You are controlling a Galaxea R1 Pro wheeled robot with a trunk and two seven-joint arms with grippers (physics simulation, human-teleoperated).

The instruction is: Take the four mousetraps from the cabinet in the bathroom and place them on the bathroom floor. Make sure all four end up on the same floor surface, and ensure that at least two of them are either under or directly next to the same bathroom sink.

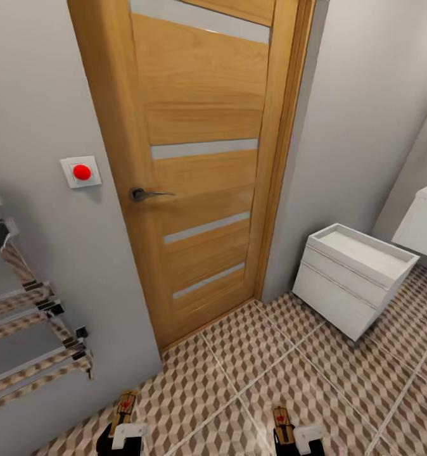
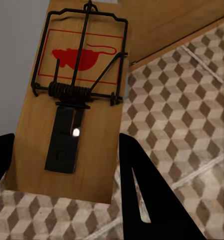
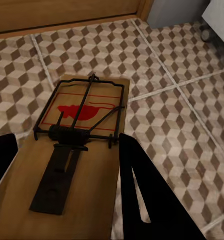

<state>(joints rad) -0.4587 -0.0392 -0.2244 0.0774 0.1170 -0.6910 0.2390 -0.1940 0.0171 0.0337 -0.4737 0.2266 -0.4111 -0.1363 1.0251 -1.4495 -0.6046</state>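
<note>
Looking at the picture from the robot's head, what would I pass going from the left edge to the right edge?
Chrome towel rail → red wall button → door handle on the wooden door → small white drawer unit → white sink at the right edge.

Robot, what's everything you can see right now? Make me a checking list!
Surface: cube-patterned tiled floor, bare ahead.
Job's things: one mousetrap in the left gripper; another mousetrap in the right gripper. Corner of the white sink at far right.
Clutter: small white drawer unit.
Grippers: each shut on a trap.
Cables: nothing seen.
Surroundings: closed wooden door, red wall button, grey walls.
</note>
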